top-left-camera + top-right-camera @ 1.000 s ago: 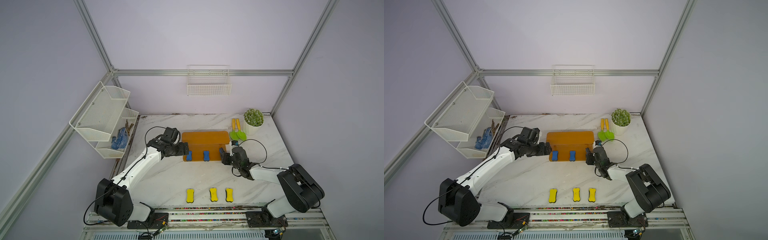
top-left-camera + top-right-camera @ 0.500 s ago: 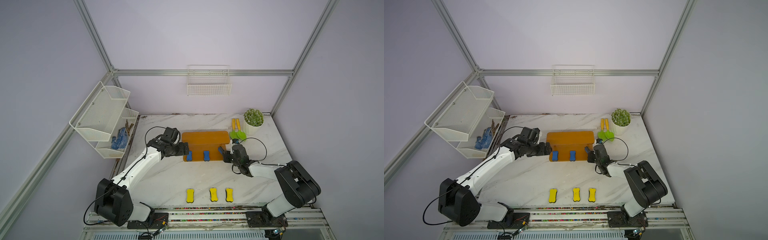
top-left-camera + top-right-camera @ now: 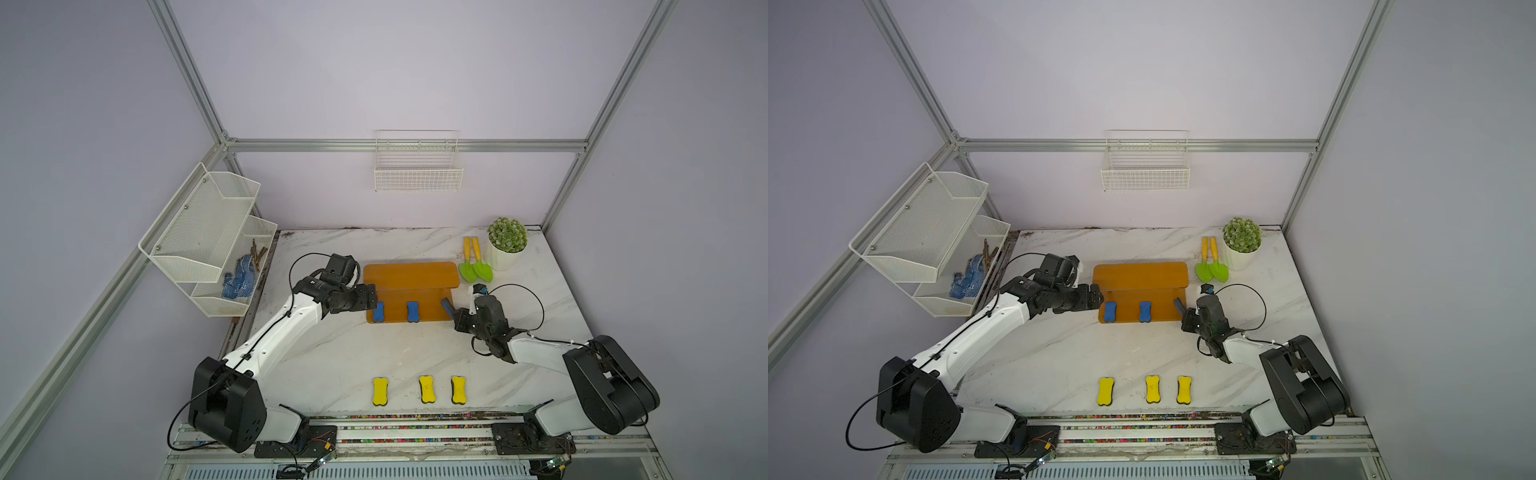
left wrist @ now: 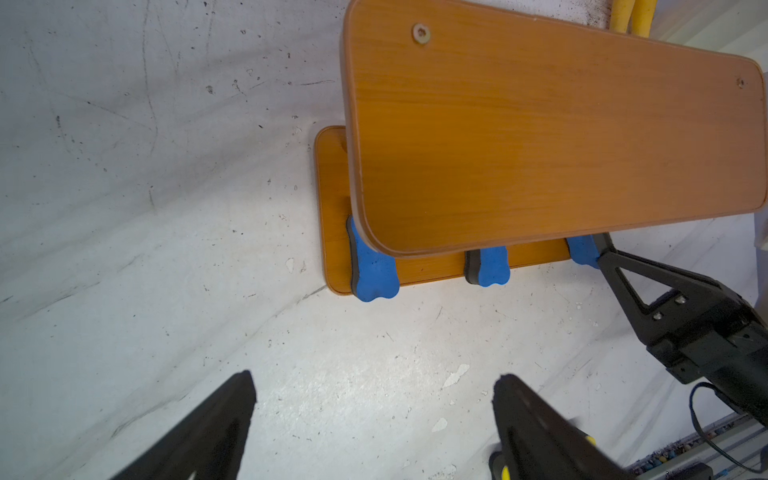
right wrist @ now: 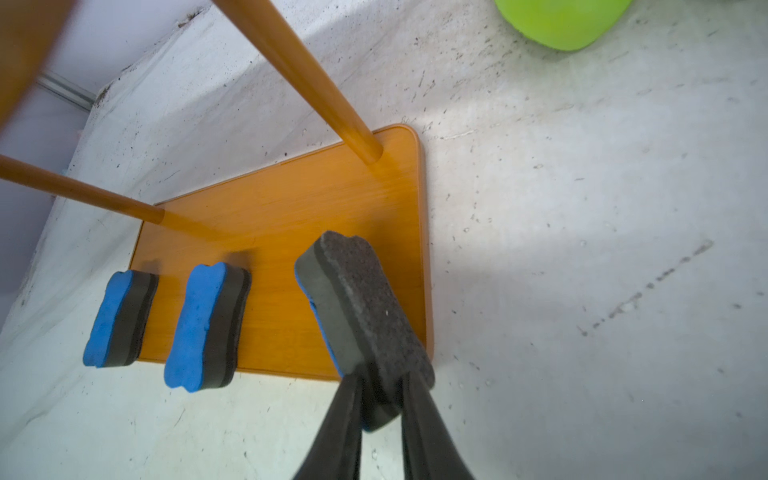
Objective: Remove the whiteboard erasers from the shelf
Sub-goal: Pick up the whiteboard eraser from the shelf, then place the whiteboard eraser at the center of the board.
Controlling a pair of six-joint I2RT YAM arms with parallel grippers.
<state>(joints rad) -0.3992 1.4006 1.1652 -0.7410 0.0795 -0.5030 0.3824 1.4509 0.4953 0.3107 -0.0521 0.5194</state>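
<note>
Evidently the right end effector has its jaws pinched tight on the near end of a blue-topped, bone-shaped whiteboard eraser with dark grey felt. This held eraser is at the right end of the lower tier of the orange-brown wooden two-step shelf, tilted with its felt towards the wrist camera. I cannot tell whether its far end touches the tier. Gripping the end that pokes out probably spares a reach under the upper tier.

The left blue eraser and the middle blue eraser sit at that tier's front edge. The left end effector is spread wide and holds nothing, just beside the shelf's left end, likely lined up for the left blue eraser. Three yellow-topped erasers lie in a row on the white marble tabletop, well apart from the shelf.

The white mesh wall rack holds blue dotted gloves in its lower bin, along with brown pieces too small to name. Nothing shows in the white wire basket. The white pot holds a round green plant.
</note>
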